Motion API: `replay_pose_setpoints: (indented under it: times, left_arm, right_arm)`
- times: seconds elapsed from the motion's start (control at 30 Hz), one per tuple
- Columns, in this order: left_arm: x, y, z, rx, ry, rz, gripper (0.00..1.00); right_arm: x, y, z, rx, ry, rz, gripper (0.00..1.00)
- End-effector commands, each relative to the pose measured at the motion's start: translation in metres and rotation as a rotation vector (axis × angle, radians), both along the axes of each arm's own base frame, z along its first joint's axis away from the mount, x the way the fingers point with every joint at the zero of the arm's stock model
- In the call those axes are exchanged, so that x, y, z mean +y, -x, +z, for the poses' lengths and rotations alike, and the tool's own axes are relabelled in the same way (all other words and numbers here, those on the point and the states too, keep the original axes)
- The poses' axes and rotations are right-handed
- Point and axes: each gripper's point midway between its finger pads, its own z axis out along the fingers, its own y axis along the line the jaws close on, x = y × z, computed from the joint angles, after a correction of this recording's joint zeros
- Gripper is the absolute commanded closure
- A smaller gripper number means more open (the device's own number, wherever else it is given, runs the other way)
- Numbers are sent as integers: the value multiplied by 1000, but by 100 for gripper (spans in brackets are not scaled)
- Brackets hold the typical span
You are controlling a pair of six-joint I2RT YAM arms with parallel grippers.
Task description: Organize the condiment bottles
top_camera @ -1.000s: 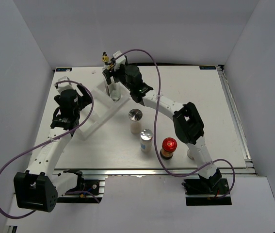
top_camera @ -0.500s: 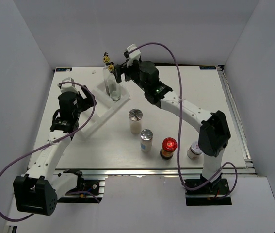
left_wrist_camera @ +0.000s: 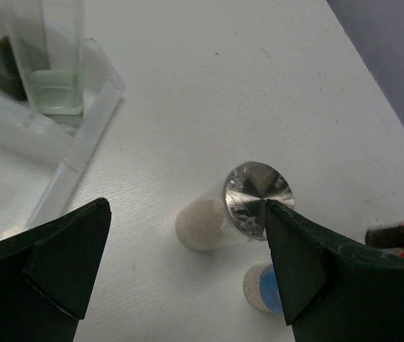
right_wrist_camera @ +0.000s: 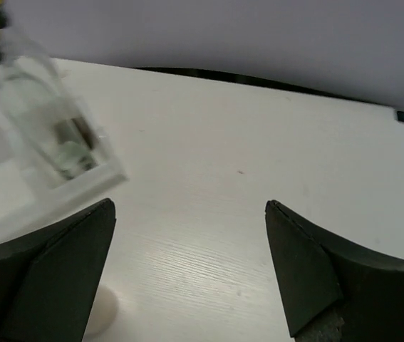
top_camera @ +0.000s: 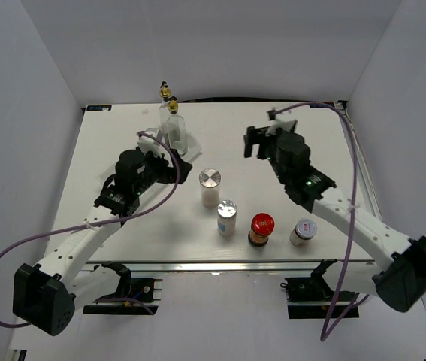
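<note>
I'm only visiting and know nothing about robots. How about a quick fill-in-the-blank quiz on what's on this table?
1. The white rack holding two glass bottles sits on the ___ arm's side of the table.
2. The brown jar has a ___ lid.
3. ___ silver-lidded shakers stand on the table.
4. The left arm's fingers and the right arm's fingers are both ___, holding nothing.

Missing words: left; red; Two; open.

We are seeing two clear glass cruets with gold-black pourers, one (top_camera: pixel 174 131) just before the other (top_camera: pixel 165 92), standing upright in the white rack (left_wrist_camera: pixel 80 139). Two white silver-lidded shakers (top_camera: pixel 209 188) (top_camera: pixel 227 218), a red-lidded brown jar (top_camera: pixel 261 230) and a small white jar (top_camera: pixel 303 232) are standing upright, apart, nearer the front edge.
</note>
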Motion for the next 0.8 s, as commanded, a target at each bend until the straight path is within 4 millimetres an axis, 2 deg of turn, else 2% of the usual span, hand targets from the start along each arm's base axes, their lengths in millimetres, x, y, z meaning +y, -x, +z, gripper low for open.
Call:
replay_pose_setpoints:
  times: [0.0,0.07,0.1,0.2,0.23,0.27,0.37,0.4,0.53,0.67,0.77]
  left_arm:
    - [-22,8,14,-44,-8,-104,2]
    - [-33,13,8,-29,-26,-140,2]
    - [-36,12,9,-30,-31,-145,2]
    - [-50,12,-3,10,-69,-156,2]
    - [-57,13,-3,16,-87,-159,2]
    - [-61,10,-12,36,-119,-160,2]
    - [-70,7,-17,38,-183,-135,2]
    - [-73,6,-26,55,-208,-140,2]
    - [-87,6,-37,74,-266,-159,2]
    - [-79,-4,-51,96,-334,-83,2]
    - [-86,-7,-56,105,-351,-94,2]
  right_arm:
    - [-73,-1,-15,48,-68,-245,10]
    - [-94,2,-26,86,-112,-282,11]
    - [-115,5,-32,89,-126,-327,11]
    - [-140,14,-35,76,-167,-384,11]
    - [-144,17,-34,67,-173,-391,11]
    - [-149,20,-28,49,-186,-398,11]
    - [-155,26,-30,42,-183,-406,11]
    - [-157,27,-31,41,-182,-411,10]
    - [-162,31,-37,41,-168,-419,11]
    - [-162,31,-38,40,-163,-411,10]
    - [-161,30,-42,45,-154,-404,11]
